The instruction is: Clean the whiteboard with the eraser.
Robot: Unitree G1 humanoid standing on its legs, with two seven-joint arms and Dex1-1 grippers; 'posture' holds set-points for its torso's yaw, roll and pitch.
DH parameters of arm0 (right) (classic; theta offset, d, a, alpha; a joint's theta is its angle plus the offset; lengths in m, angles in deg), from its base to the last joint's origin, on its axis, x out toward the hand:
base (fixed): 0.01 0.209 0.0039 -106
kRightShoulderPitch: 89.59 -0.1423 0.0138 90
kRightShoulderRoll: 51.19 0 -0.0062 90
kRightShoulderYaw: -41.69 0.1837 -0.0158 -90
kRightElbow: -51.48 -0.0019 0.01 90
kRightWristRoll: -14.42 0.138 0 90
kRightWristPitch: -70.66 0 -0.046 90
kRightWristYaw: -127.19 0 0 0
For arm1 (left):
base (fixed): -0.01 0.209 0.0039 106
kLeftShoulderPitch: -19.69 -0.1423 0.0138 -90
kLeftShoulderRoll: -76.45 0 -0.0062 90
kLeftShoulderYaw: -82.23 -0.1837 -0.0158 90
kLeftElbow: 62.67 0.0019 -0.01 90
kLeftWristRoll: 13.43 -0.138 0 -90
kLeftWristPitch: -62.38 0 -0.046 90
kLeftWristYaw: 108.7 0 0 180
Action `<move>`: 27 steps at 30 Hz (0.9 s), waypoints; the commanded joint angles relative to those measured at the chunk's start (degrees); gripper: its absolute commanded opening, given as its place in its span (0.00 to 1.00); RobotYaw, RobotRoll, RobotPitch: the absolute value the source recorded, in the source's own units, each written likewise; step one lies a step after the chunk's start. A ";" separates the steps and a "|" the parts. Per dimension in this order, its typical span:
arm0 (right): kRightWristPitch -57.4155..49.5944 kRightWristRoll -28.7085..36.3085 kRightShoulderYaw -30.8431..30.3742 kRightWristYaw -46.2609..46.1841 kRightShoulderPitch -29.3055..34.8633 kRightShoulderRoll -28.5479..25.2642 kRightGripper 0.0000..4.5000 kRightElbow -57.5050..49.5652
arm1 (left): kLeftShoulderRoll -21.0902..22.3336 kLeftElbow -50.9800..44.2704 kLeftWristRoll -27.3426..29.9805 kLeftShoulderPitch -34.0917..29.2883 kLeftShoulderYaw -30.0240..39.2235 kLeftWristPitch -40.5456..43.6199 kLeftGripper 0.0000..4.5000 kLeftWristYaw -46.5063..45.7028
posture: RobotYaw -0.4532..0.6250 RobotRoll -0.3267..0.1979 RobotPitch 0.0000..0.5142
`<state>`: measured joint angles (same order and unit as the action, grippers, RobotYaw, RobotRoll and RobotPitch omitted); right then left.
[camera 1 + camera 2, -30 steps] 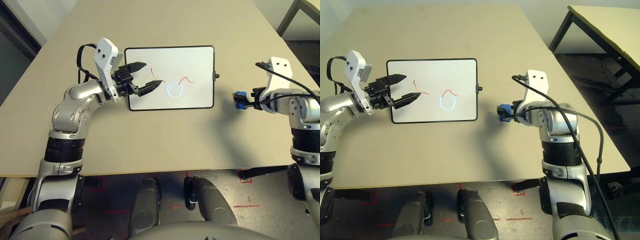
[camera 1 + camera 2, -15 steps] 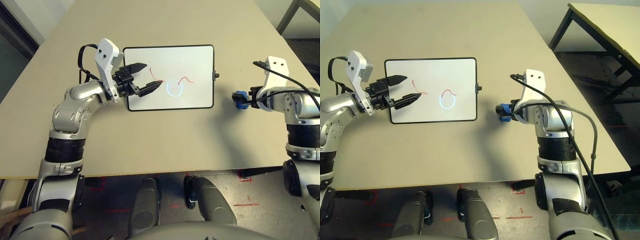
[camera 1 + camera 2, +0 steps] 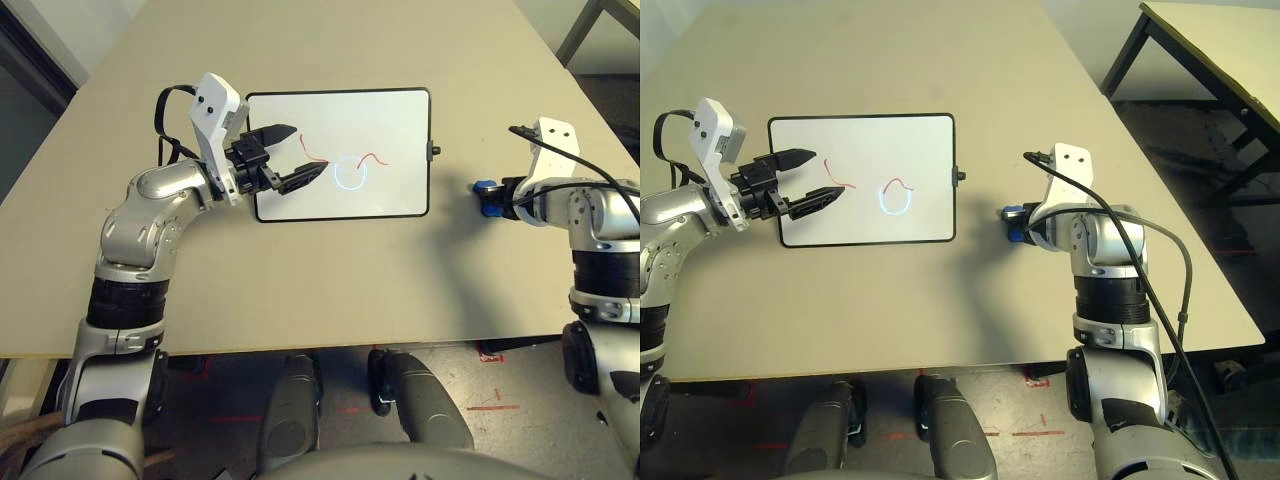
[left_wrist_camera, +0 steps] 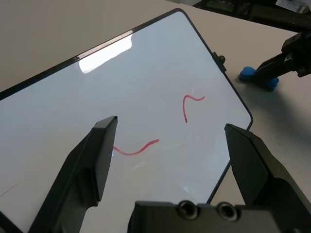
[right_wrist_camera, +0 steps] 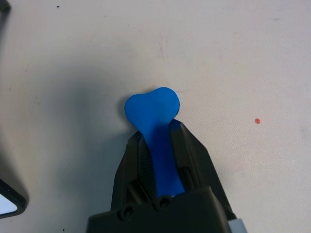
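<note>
Eraser (image 5: 154,116): bright blue, squeezed narrow between the fingers, free end bulging into a rounded lobe. It sits on the table (image 3: 330,280) at 3 o'clock of the whiteboard (image 3: 380,120), well apart from its knobbed short edge. Whiteboard: white, thin black frame, two red squiggles and a light blue ring.

Right gripper (image 5: 160,145): clamped on the eraser, angled down at the tabletop.

Left gripper (image 3: 295,155): fingers spread apart, held level over the board's 9 o'clock end, holding nothing.
</note>
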<state>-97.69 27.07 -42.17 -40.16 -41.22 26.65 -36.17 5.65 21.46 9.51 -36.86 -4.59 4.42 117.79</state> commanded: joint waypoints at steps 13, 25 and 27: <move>0.60 -0.31 1.01 -0.24 -1.56 -0.57 0.13 -1.82 | 3.79 -4.51 2.03 -1.89 0.29 6.83 1.00 1.34 | 0.40 0.62 0.40; -2.85 3.76 -3.71 5.11 -12.06 -0.57 0.13 -11.46 | 7.91 -8.91 4.77 -1.86 1.80 12.57 1.00 0.69 | 0.43 0.62 0.39; -2.40 4.74 -5.30 6.74 -13.24 -0.53 0.13 -12.68 | 8.01 -8.59 4.66 -1.57 1.71 12.45 1.00 0.71 | 0.43 0.62 0.39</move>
<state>-100.02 30.28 -45.68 -35.03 -53.65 26.14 -46.67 12.88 13.29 13.76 -38.62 -3.09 16.51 118.36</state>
